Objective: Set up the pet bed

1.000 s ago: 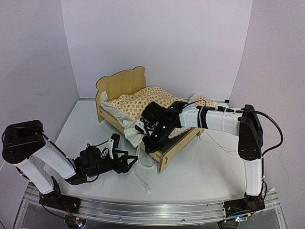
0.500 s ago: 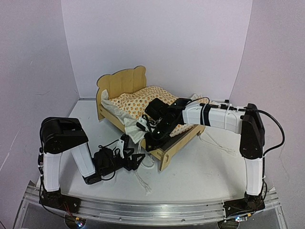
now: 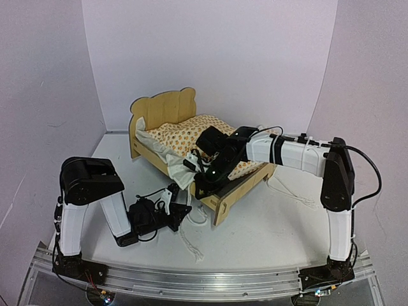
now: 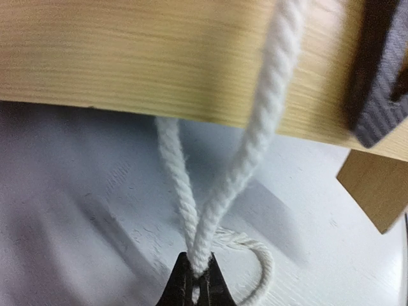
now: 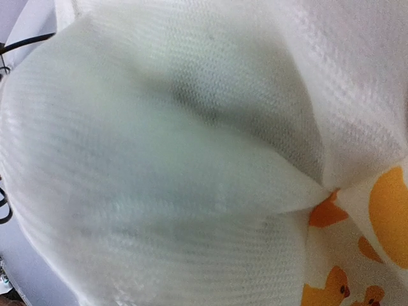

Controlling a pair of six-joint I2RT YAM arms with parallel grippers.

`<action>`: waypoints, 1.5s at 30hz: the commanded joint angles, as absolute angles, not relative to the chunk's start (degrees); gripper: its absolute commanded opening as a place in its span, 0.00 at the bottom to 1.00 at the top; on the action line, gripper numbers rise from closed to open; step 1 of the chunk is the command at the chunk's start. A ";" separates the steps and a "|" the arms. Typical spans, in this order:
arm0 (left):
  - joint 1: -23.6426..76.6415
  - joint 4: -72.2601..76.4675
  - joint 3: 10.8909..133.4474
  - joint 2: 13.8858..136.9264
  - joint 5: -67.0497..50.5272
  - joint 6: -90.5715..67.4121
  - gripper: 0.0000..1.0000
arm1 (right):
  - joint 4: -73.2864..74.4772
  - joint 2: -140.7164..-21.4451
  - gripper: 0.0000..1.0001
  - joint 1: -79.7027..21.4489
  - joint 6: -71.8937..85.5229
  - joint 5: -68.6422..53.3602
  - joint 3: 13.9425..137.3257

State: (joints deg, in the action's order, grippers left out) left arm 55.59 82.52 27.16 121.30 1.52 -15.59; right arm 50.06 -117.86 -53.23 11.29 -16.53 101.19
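Two strands of rope [image 4: 253,153] are clenched in the left gripper [image 4: 196,288] near the bed [image 4: 127,57]; bedding [image 5: 159,159] smothers the right gripper [image 3: 201,178], so I cannot tell its grip.

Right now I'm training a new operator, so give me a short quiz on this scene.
1. True or false: the left claw is shut on the white cord.
2. What lies on the pet bed? A) orange-print bedding B) a towel C) nothing
3. Which arm reaches over the bed?
Key: 1 true; 2 A; 3 the right arm.
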 commanded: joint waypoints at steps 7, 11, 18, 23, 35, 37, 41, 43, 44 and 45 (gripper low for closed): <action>66.85 73.69 19.97 100.97 0.90 -20.79 0.00 | 43.24 -122.54 0.00 -53.39 4.83 -32.84 105.34; 71.70 69.83 20.62 100.17 2.55 -22.13 0.00 | 45.17 -123.09 0.04 -54.33 6.62 -25.00 104.68; 72.18 50.63 23.14 91.97 4.00 -18.73 0.00 | 57.41 -114.83 0.51 -54.80 20.71 -12.70 100.92; 72.18 45.89 22.82 89.12 4.27 -15.00 0.00 | 66.95 -105.63 0.80 -54.76 24.77 -12.54 95.72; 73.95 36.91 30.22 87.82 -7.66 -9.90 0.00 | 46.65 -91.55 0.97 -43.00 47.39 -11.24 71.30; 75.25 34.62 33.05 89.30 -10.69 -8.68 0.00 | 43.56 -93.94 0.97 -42.91 48.22 -12.00 72.61; 77.34 28.78 38.64 93.53 -17.60 -7.02 0.00 | 35.30 -97.96 0.92 -42.89 52.79 -12.70 71.89; 77.69 27.51 39.33 94.72 -19.62 -6.49 0.00 | 31.98 -99.18 0.87 -42.89 54.50 -10.74 70.46; 77.77 27.07 39.47 94.96 -20.28 -6.11 0.00 | 30.11 -99.61 0.85 -42.89 55.03 -9.87 69.84; 77.88 26.29 39.85 95.23 -21.26 -5.62 0.00 | 28.00 -99.99 0.84 -42.89 55.17 -9.13 69.36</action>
